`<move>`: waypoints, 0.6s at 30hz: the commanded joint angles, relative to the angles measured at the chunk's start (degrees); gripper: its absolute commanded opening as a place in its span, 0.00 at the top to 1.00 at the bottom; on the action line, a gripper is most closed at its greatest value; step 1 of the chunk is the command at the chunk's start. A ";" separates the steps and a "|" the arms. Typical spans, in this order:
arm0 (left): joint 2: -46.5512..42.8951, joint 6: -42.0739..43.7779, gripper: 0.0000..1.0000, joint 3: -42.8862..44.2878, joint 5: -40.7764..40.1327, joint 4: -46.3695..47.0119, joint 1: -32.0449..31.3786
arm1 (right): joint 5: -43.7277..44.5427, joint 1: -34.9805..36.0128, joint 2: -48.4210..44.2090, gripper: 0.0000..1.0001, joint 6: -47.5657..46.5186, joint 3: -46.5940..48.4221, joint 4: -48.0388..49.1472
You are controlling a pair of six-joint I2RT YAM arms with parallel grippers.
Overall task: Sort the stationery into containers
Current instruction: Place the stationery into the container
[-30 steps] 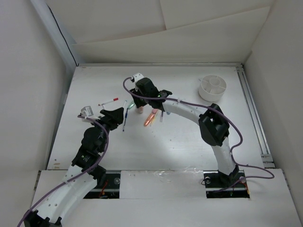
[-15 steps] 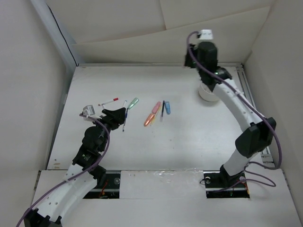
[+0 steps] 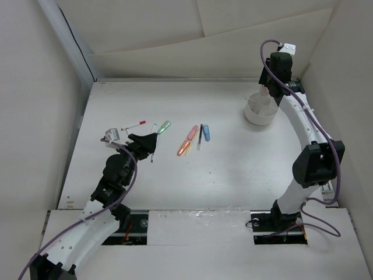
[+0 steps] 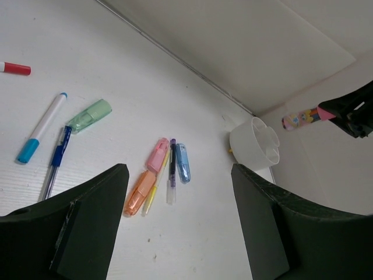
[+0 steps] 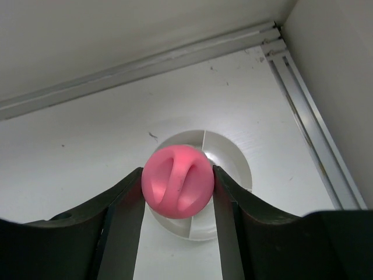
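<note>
Over at the far right corner of the desk, the right end effector is clamped on a stubby pink-capped plastic item, right above the round white divided plastic cup. The left end effector hangs wide open near the coloured pens and markers lying loose.

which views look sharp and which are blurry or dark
Top view: even light, faint shadows, pens small but distinct. Left wrist view: pens sharp, its own fingers dark, soft-edged. Right wrist view: pink cap close up, slightly soft; cup behind it clearer.
</note>
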 commanded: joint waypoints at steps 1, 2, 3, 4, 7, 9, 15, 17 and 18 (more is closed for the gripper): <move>-0.01 0.79 0.32 -0.15 0.91 2.90 0.21 | 1.48 -0.37 -0.13 0.79 1.10 -1.31 1.25; -0.01 0.79 0.32 -0.15 0.91 2.90 0.21 | 1.48 -0.98 -0.13 0.79 1.10 -2.45 1.26; -0.01 0.79 0.32 -0.15 0.91 3.43 0.21 | 1.48 -0.98 0.48 0.79 1.10 -2.98 1.95; -0.01 0.79 0.32 -0.15 0.91 3.43 0.21 | -0.09 -1.50 0.49 0.79 1.10 -2.99 2.57; 0.51 0.79 0.32 -0.15 0.91 3.43 0.21 | -0.90 -2.12 1.54 0.79 1.71 -3.52 2.57; 0.51 0.79 0.33 -0.15 0.91 3.43 0.21 | -2.03 -2.74 1.54 0.79 1.71 -4.04 3.10; 0.51 0.79 0.33 -0.15 0.91 3.43 0.21 | -3.09 -3.27 2.59 0.79 1.71 -5.71 3.10; 0.51 0.79 0.33 -0.15 0.91 3.43 0.21 | -3.62 -3.79 2.60 0.79 2.24 -5.71 3.10; 0.51 0.79 0.33 -0.15 0.91 3.43 0.21 | -3.62 -3.79 2.60 0.76 2.24 -5.71 3.10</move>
